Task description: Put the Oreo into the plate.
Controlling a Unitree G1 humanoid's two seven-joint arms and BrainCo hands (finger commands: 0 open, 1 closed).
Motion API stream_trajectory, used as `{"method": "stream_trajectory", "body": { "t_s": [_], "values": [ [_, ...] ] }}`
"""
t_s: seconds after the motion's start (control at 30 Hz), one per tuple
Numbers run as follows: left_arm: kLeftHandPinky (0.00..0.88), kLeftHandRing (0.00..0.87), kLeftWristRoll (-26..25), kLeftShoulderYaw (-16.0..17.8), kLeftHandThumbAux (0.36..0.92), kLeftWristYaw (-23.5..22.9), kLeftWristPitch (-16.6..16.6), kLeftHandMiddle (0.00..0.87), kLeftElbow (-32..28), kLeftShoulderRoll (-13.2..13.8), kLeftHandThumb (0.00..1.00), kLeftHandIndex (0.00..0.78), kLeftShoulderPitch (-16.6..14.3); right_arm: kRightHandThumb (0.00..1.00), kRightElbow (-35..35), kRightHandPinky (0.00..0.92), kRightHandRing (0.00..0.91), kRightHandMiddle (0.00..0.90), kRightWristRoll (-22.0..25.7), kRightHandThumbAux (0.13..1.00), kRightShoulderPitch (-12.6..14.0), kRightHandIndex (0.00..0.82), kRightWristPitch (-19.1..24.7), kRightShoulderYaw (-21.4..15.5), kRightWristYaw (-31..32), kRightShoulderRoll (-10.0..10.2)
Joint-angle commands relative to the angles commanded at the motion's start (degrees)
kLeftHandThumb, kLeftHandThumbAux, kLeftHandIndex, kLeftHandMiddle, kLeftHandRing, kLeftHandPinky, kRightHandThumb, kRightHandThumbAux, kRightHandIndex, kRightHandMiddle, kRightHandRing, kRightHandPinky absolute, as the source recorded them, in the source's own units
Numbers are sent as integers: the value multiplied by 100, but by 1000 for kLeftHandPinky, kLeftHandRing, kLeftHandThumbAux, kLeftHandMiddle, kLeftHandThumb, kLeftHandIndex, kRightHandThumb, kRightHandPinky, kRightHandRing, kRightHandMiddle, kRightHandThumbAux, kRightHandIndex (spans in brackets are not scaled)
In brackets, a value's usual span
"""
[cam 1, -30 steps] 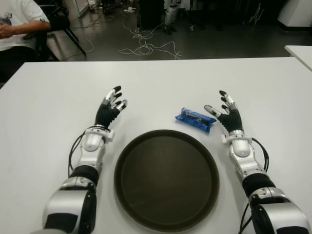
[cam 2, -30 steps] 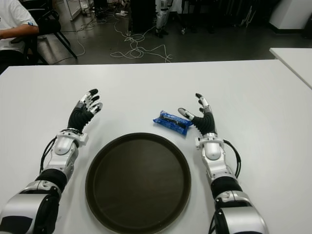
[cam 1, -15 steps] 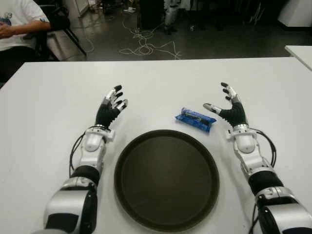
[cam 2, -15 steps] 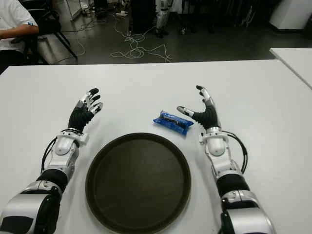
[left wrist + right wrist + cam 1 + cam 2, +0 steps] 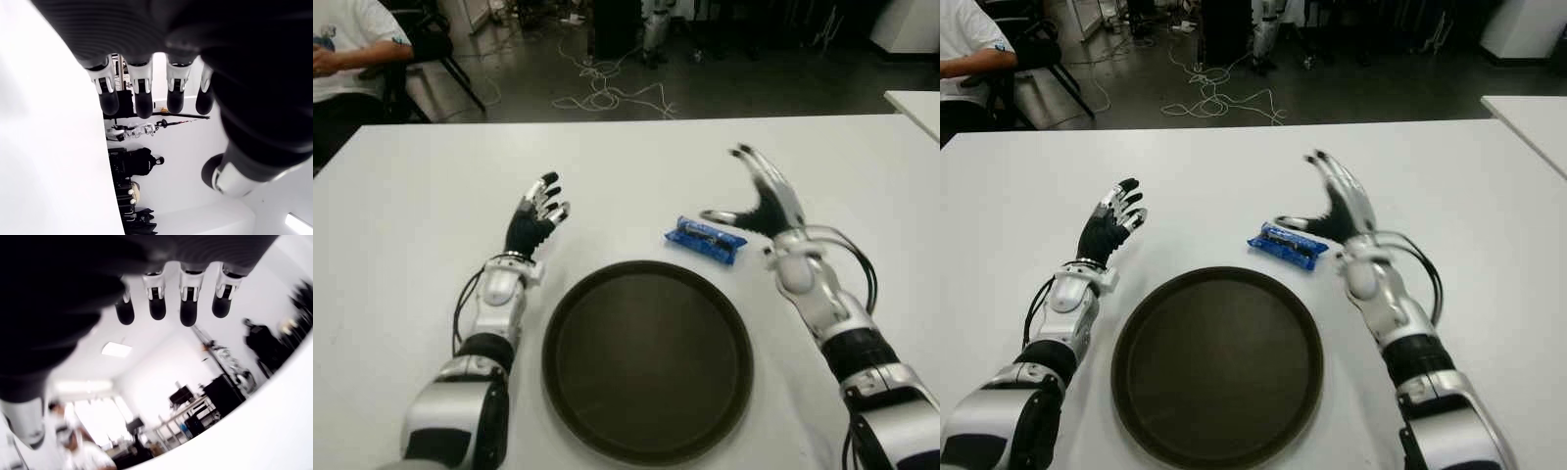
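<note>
The Oreo (image 5: 705, 239), a blue packet, lies flat on the white table (image 5: 626, 162) just beyond the far right rim of the round dark plate (image 5: 648, 358). My right hand (image 5: 750, 200) is raised beside the packet on its right, fingers spread and pointing away, thumb reaching over toward the packet's right end; whether it touches I cannot tell. The right wrist view shows straight fingers (image 5: 189, 303) holding nothing. My left hand (image 5: 536, 215) shows left of the plate, fingers extended and empty, as the left wrist view's fingers (image 5: 142, 93) confirm.
A second white table's corner (image 5: 913, 106) shows at the far right. A seated person in a white shirt (image 5: 347, 44) is beyond the table's far left corner. Cables (image 5: 607, 93) lie on the dark floor behind the table.
My right hand has lifted and moved forward and left, its thumb now closer to the Oreo's right end. The Oreo, the plate and my left hand have not moved.
</note>
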Motion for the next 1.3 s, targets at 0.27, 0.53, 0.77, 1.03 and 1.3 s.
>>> {"method": "stream_trajectory", "body": {
  "t_s": [0.27, 0.53, 0.77, 1.03, 1.3],
  "values": [
    [56, 65, 44, -21, 696, 106, 101, 90, 14, 32, 61, 39, -17, 0, 37, 132, 114, 90, -541, 568, -309, 34, 544, 583, 663, -116],
    [60, 61, 22, -7, 651, 74, 74, 87, -7, 47, 73, 41, 6, 0, -115, 112, 85, 73, -503, 626, -311, 31, 628, 777, 991, -114],
    [64, 66, 21, -10, 656, 63, 84, 93, -45, 60, 89, 44, 31, 0, 280, 175, 142, 108, -552, 675, -413, 50, 626, 945, 837, -61],
    [65, 72, 77, -44, 653, 154, 106, 100, -91, 70, 82, 46, 41, 0, 1067, 208, 183, 153, -623, 679, -718, 100, 612, 1128, 703, -52],
    [68, 77, 7, -1, 680, 111, 98, 106, -112, 44, 92, 46, 50, 0, 1395, 247, 256, 230, -760, 648, -890, 193, 1146, 1233, 690, -4]
  ]
}}
